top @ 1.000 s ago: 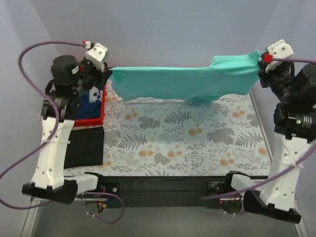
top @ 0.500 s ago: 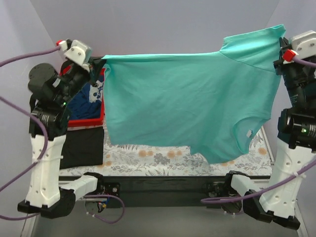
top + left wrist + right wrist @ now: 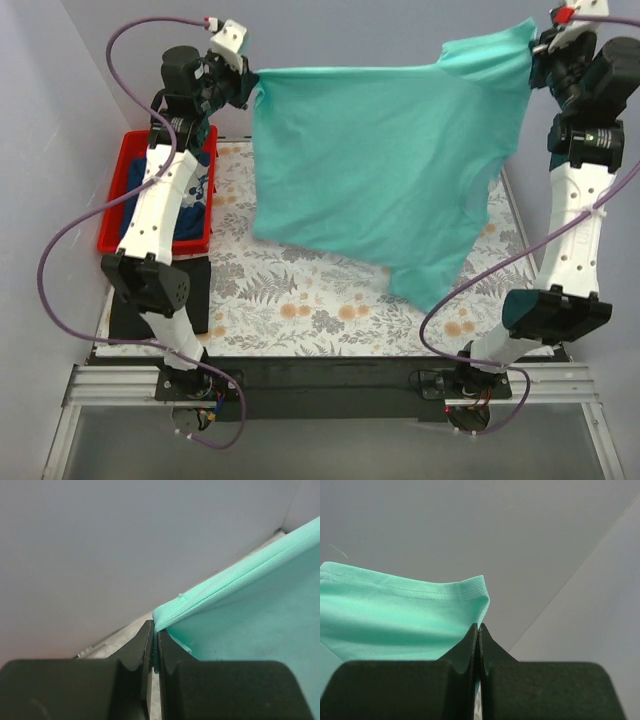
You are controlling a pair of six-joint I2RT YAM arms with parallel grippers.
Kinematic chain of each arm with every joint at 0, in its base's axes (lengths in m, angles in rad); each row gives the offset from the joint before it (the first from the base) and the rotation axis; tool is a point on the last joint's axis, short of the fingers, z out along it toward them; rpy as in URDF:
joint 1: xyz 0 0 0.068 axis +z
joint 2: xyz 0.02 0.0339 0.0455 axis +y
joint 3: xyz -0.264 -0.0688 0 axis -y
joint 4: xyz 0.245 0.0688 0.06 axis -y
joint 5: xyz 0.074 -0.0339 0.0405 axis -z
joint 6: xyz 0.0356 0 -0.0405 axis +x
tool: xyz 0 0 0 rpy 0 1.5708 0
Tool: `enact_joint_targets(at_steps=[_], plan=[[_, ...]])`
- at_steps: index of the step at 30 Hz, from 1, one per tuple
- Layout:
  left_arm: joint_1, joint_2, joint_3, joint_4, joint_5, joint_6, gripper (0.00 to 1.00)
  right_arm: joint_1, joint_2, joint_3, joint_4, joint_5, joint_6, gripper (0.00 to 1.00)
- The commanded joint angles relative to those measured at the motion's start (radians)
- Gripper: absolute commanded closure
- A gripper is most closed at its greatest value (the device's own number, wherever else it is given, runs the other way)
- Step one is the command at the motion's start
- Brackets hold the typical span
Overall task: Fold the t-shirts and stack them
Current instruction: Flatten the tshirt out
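Note:
The teal t-shirt (image 3: 370, 170) hangs spread in the air between both arms, high above the table. My left gripper (image 3: 250, 85) is shut on its upper left corner; the hem edge (image 3: 220, 590) runs from the jaws in the left wrist view. My right gripper (image 3: 537, 45) is shut on its upper right corner, seen as a teal fold (image 3: 405, 615) in the right wrist view. The shirt's low tip hangs near the table's front right. The navy t-shirt (image 3: 196, 192) with white print lies in the red bin. The black t-shirt (image 3: 195, 295) lies folded at the front left.
The red plastic bin (image 3: 118, 190) stands at the left of the floral table cover (image 3: 310, 290). Grey walls close in the back and both sides. A black rail (image 3: 330, 375) runs along the near edge by the arm bases.
Both arms have reached back and the right one has risen slightly, lifting the teal shirt from draped near the table to hanging fully spread. The left gripper has moved right, towards the back wall.

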Motion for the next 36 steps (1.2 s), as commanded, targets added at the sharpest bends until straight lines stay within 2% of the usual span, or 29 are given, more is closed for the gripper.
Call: enact_joint_targets(at_steps=[1, 2, 5, 7, 8, 9, 10, 11, 12, 13, 15, 16, 18, 19, 22, 26, 29, 32, 36], plan=[[0.019, 0.079, 0.231, 0.094, -0.040, 0.022, 1.00, -0.011, 0.085, 0.235, 0.139, 0.051, 0.111, 0.99], [0.026, 0.143, 0.350, 0.103, -0.046, 0.026, 1.00, -0.011, 0.110, 0.320, 0.148, 0.040, 0.137, 0.99], [0.042, 0.180, 0.417, 0.172, -0.050, 0.032, 1.00, -0.009, 0.154, 0.363, 0.214, 0.022, 0.164, 0.99], [0.059, 0.130, 0.283, 0.249, -0.025, 0.064, 1.00, -0.011, 0.127, 0.273, 0.280, 0.013, 0.168, 0.99], [0.062, 0.102, 0.211, 0.339, -0.012, 0.075, 1.00, -0.009, 0.108, 0.220, 0.309, 0.002, 0.167, 0.99], [0.067, 0.069, 0.039, 0.384, 0.006, 0.095, 1.00, -0.009, 0.089, 0.161, 0.374, -0.010, 0.153, 0.99], [0.067, 0.009, -0.039, 0.415, 0.018, 0.133, 1.00, -0.009, 0.049, 0.031, 0.395, -0.026, 0.135, 0.99], [0.067, -0.020, -0.129, 0.504, 0.043, 0.150, 1.00, -0.009, 0.029, -0.028, 0.415, -0.055, 0.119, 0.99], [0.069, -0.045, -0.264, 0.533, 0.052, 0.163, 1.00, -0.008, -0.005, -0.161, 0.448, -0.066, 0.090, 0.99], [0.067, -0.085, -0.337, 0.577, 0.060, 0.175, 1.00, -0.008, -0.020, -0.215, 0.462, -0.078, 0.070, 0.99], [0.067, -0.109, -0.446, 0.597, 0.071, 0.186, 1.00, -0.008, -0.068, -0.346, 0.487, -0.128, 0.018, 0.99], [0.067, -0.132, -0.556, 0.603, 0.077, 0.202, 1.00, -0.008, -0.086, -0.474, 0.492, -0.139, -0.012, 0.99], [0.067, -0.160, -0.667, 0.629, 0.095, 0.216, 1.00, -0.006, -0.141, -0.589, 0.493, -0.199, -0.067, 0.99], [0.067, -0.171, -0.761, 0.646, 0.100, 0.226, 1.00, -0.006, -0.163, -0.716, 0.495, -0.223, -0.126, 0.99], [0.067, -0.217, -0.917, 0.654, 0.134, 0.230, 1.00, -0.005, -0.249, -0.860, 0.493, -0.233, -0.195, 0.99], [0.067, -0.214, -1.007, 0.605, 0.157, 0.219, 1.00, -0.005, -0.315, -1.051, 0.473, -0.225, -0.264, 0.99], [0.067, -0.194, -1.035, 0.565, 0.149, 0.229, 1.00, -0.005, -0.329, -1.093, 0.449, -0.211, -0.293, 0.99], [0.069, -0.218, -0.991, 0.506, 0.135, 0.201, 1.00, -0.006, -0.329, -1.044, 0.411, -0.169, -0.276, 0.99], [0.075, -0.315, -0.836, 0.426, 0.172, 0.138, 1.00, -0.011, -0.366, -0.839, 0.349, -0.136, -0.215, 0.99]])
